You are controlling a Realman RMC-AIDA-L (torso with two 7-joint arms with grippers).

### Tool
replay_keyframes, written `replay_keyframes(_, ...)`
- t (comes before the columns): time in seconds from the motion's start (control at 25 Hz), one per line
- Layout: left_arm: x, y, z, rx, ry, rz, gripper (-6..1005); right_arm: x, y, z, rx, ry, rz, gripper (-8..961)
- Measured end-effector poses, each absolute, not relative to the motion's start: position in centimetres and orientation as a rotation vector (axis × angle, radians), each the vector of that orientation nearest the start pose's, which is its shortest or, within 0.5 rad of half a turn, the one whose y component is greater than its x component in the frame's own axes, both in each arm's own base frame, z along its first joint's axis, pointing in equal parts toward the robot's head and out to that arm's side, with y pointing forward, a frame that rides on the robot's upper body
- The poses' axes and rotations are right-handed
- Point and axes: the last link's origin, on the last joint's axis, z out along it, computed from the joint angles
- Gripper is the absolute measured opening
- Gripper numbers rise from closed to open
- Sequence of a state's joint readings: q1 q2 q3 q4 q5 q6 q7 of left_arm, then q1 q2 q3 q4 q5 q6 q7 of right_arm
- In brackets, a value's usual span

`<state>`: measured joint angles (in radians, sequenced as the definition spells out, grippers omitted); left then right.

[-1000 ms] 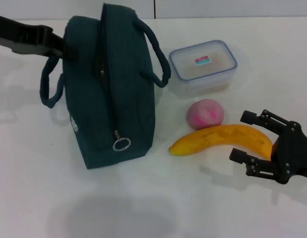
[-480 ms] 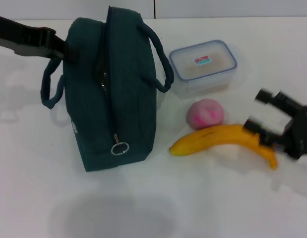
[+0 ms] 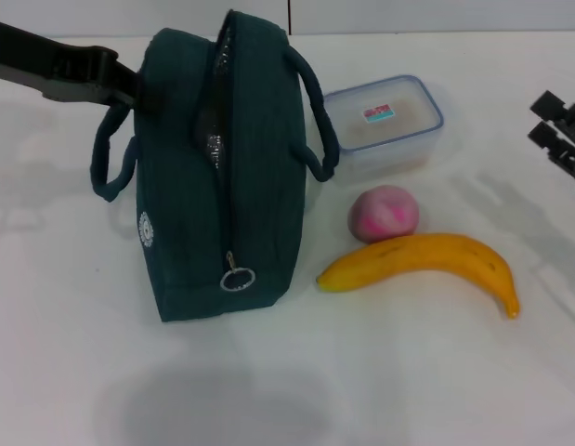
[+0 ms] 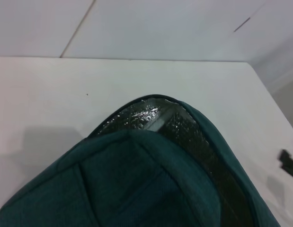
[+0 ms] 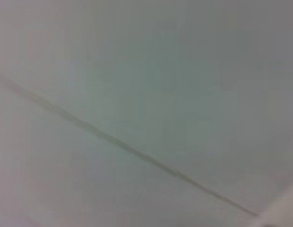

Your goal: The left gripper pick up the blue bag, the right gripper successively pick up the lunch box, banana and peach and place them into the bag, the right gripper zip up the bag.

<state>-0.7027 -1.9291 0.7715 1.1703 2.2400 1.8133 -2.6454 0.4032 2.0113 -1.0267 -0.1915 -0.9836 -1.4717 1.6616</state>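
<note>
gripping the blue bag (image 3: 222, 177), left gripper (image 3: 129, 88); right gripper (image 3: 558, 130) fingers unclear

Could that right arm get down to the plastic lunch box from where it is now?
Probably yes. The right tool hangs at the table's right edge, apart from everything, and the lunch box sits closed, with the peach and banana nearer the robot, not between them.

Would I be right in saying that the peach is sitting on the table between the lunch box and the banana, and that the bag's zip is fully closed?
Not quite. The peach does sit between the lunch box and the banana, but the bag is not fully zipped: the head view shows its top gaping, and the left wrist view shows silver foil lining through the opening.
</note>
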Motion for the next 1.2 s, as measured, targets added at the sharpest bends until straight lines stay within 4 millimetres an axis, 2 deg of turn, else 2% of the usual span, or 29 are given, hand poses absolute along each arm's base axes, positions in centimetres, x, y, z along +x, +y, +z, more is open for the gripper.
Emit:
replay_keyframes(0.12,-18.3,37.6,11.2,-2.513,-1.517,-0.259,39,30.8,32.4,-0.3,-1.736,1.672,1.482,817)
replay_keyframes(0.28,-18.1,37.7,11.2,-2.527,-1.491,-0.255,39,30.5,33.8,-1.4,-1.671,1.772,1.437,815)
replay_keyframes(0.8,-17.3,38.1,10.9,-2.572,-1.437,-0.260,36,28.6,39.0,-3.5,-1.568,1.883,1.259,809)
replay_keyframes(1.2,-16.0,38.5,10.5,-2.606,-1.395,-0.282,36,27.2,41.3,-4.2,-1.568,1.873,1.157,805)
